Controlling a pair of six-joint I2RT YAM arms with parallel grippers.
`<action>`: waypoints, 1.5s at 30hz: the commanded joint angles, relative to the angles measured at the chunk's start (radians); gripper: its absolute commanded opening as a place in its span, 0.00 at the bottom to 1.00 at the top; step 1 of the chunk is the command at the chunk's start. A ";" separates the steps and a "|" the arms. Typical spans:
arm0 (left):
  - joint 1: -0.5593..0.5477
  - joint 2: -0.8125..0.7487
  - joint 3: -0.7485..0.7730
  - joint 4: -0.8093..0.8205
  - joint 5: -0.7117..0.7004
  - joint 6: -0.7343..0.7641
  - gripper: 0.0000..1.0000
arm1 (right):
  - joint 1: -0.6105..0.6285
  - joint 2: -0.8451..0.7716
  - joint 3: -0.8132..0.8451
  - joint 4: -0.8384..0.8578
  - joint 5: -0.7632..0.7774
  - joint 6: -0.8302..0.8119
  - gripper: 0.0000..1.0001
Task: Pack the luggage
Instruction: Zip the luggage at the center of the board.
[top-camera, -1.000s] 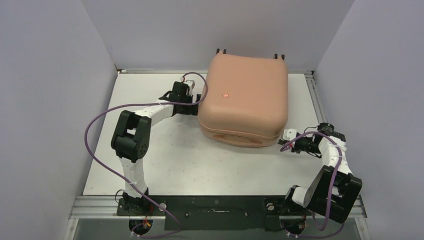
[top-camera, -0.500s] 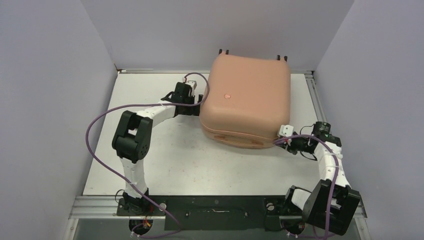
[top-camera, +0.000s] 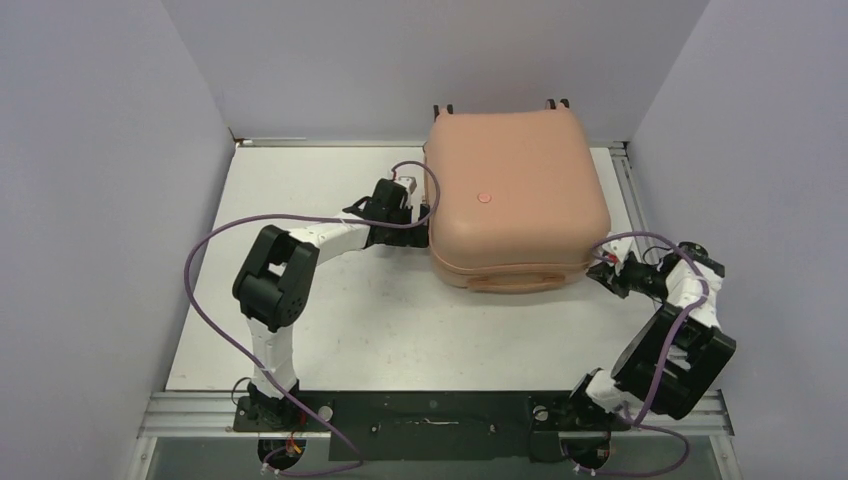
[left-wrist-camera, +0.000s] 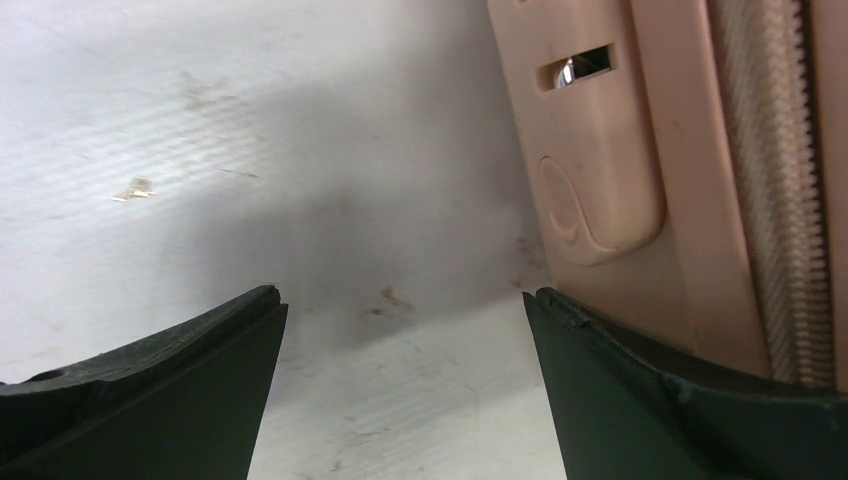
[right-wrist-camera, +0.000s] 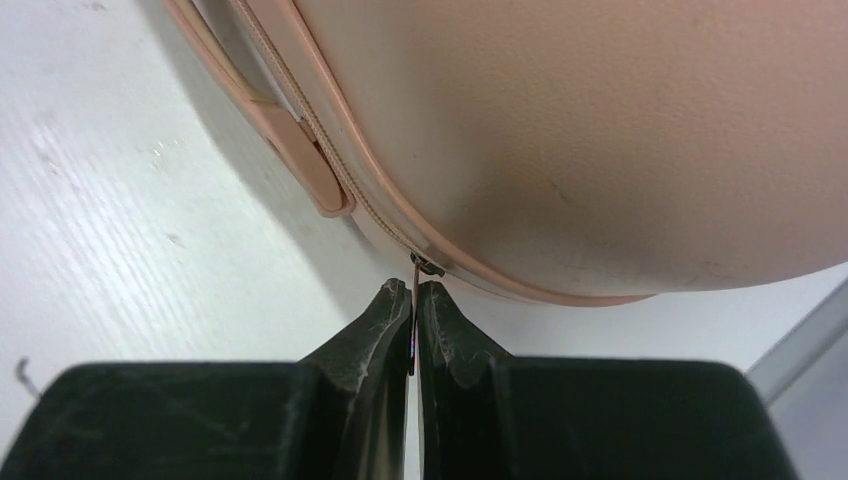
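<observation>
— Luggage (top-camera: 515, 190) position?
— It is laid flat, lid up, on the far right part of the white table (top-camera: 350, 320). Its wheels (top-camera: 443, 107) are set close to the back wall (top-camera: 400, 60). A small red logo (top-camera: 485, 198) is seen on the lid and a peach handle (top-camera: 515, 281) on the near edge.
— How are the pincers placed?
— The left gripper (left-wrist-camera: 400, 300) is spread wide with nothing held. It is set at the suitcase's left side, one finger (left-wrist-camera: 680, 400) just beside the shell below the zipper track (left-wrist-camera: 770, 180); contact cannot be told. The right gripper (right-wrist-camera: 413, 295) is clamped on the zipper pull (right-wrist-camera: 424, 266) at the near right corner.
— What is in the way?
— The right arm (top-camera: 680, 340) is hemmed in by the side wall (top-camera: 760, 200). Purple cables (top-camera: 200, 290) are looped over the table by the left arm (top-camera: 275, 290).
</observation>
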 joint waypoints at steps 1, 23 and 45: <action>-0.152 0.025 -0.023 0.002 0.238 -0.025 0.96 | -0.072 0.116 0.058 -0.392 -0.106 -0.470 0.05; -0.203 0.053 -0.015 0.048 0.269 -0.074 0.96 | -0.094 -0.170 -0.142 -0.265 0.045 -0.429 0.05; -0.203 0.070 -0.015 0.066 0.281 -0.109 0.96 | -0.225 -0.192 0.000 -0.167 -0.171 0.051 0.05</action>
